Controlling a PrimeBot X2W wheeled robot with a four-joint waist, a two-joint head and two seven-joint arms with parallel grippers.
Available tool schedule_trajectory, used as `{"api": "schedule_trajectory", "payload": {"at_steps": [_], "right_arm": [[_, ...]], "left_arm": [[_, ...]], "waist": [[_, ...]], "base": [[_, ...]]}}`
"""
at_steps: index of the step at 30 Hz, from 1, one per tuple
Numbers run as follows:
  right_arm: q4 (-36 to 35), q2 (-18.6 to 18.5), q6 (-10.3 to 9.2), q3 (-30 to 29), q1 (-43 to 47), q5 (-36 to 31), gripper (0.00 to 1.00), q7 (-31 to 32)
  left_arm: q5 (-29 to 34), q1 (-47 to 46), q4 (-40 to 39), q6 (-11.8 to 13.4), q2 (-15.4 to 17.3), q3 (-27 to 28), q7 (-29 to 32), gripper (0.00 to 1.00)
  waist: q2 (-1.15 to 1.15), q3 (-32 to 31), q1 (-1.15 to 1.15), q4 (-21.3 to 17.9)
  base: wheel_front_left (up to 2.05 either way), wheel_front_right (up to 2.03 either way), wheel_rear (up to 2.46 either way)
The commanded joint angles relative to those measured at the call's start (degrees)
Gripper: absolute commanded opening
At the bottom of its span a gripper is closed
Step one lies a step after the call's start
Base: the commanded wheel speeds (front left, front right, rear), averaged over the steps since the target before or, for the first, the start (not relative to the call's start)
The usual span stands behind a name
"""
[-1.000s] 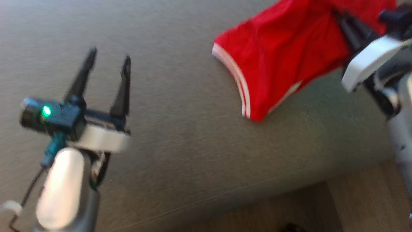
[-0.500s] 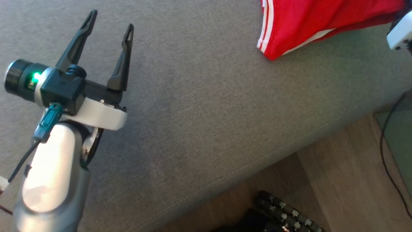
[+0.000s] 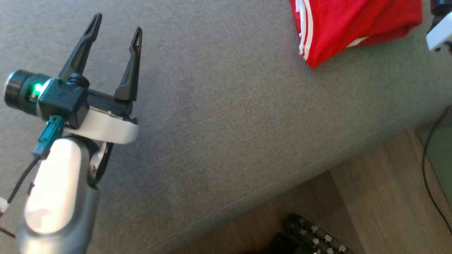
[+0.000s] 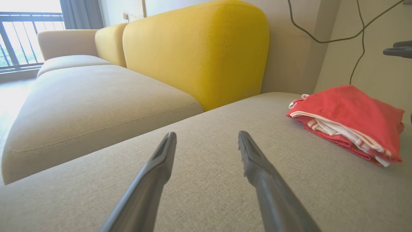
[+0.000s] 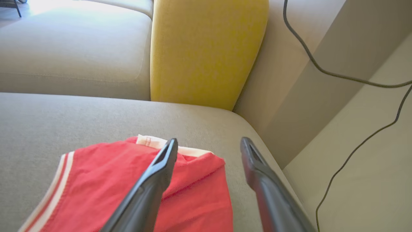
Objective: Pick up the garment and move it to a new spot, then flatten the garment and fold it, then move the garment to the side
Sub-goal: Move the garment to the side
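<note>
Red garment (image 4: 351, 112) on sofa (image 4: 305, 187): prob. soft, light, floppy; grip thick folded edge. L hand (image 3: 118, 23), R hand (image 5: 209, 140) wide, empty.

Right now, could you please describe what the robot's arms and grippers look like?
The left gripper has long, dark, slotted fingers on a white bracket, beside a black wrist camera with a green light; a teal-plugged cable runs along the silver forearm. The right gripper has dark grey fingers.

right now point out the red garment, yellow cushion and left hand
red garment (image 4: 351, 109), left wrist view, top red layer
yellow cushion (image 5: 206, 48), right wrist view, front face
left hand (image 3: 118, 23), head view, midway between fingertips
</note>
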Motion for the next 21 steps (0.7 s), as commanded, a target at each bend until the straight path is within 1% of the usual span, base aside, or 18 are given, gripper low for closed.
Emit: {"api": "schedule_trajectory", "payload": {"at_steps": [1, 7, 13, 17, 21], "right_arm": [[-2.7, -0.4, -0.02, 0.4, -0.8, -0.5, 1.00, -0.3], [-9.5, 1.6, -0.02, 4.4, 1.9, -0.8, 1.00, 1.2], [-17.7, 3.4, -0.02, 8.7, 9.2, 1.2, 1.00, 3.3], [-22.1, 4.5, -0.02, 9.7, 14.9, 2.3, 1.00, 3.1], [-24.3, 7.0, -0.02, 8.6, 21.3, 3.1, 1.00, 1.4]], "left_arm": [[-0.7, 0.0, -1.5, 0.4, 0.3, 1.5, -0.7, 1.00], [-2.5, 2.1, 2.1, 2.0, -2.1, 1.7, -3.7, 1.00], [-4.3, 5.9, 4.3, 3.4, -3.7, 3.0, -4.9, 1.00], [-5.1, 8.6, 3.9, 3.9, -4.4, 4.0, -5.0, 1.00], [-5.6, 12.2, 2.1, 4.5, -5.7, 5.1, -5.1, 1.00]], "waist": [[0.00, -1.7, 0.00, 1.6], [0.00, -8.4, 0.00, 7.5], [0.00, -14.9, 0.00, 14.9], [0.00, -18.0, 0.00, 19.3], [0.00, -20.9, 0.00, 22.4]], "base": [[0.00, 0.00, 0.00], [0.00, 0.00, 0.00], [0.00, 0.00, 0.00], [0.00, 0.00, 0.00], [0.00, 0.00, 0.00]]}}
